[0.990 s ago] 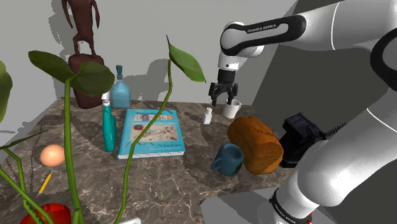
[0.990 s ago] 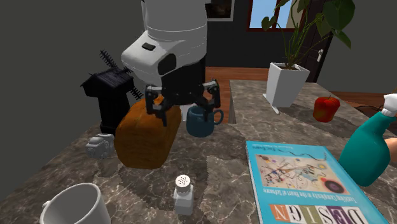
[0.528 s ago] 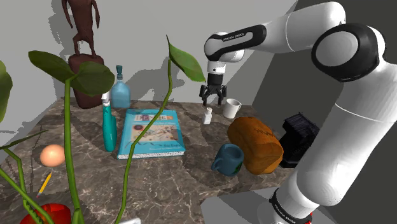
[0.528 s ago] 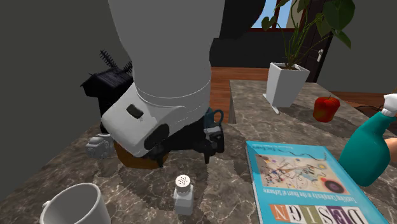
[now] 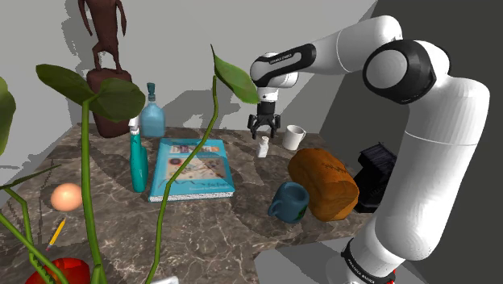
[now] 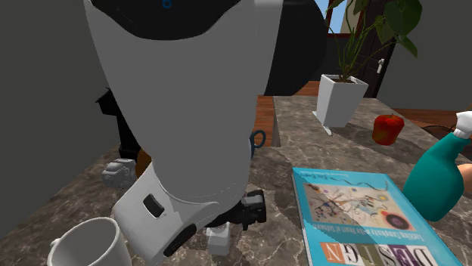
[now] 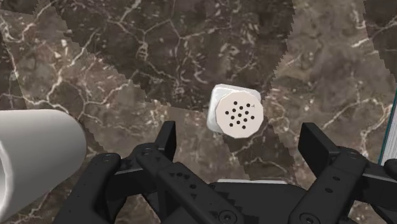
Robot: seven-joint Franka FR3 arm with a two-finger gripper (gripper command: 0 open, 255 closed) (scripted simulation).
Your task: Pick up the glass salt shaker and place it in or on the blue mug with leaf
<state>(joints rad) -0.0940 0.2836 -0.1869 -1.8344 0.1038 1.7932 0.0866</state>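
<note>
My gripper hangs right over the salt shaker, its 2 fingers spread wide on either side of the shaker and pinching nothing, so the wrist view looks straight down on the holes in the shaker's top. The shaker stands upright on the dark marble table, between the white cup and the blue book. The blue mug sits well apart from it, near the table's front edge and just beside the brown loaf.
</note>
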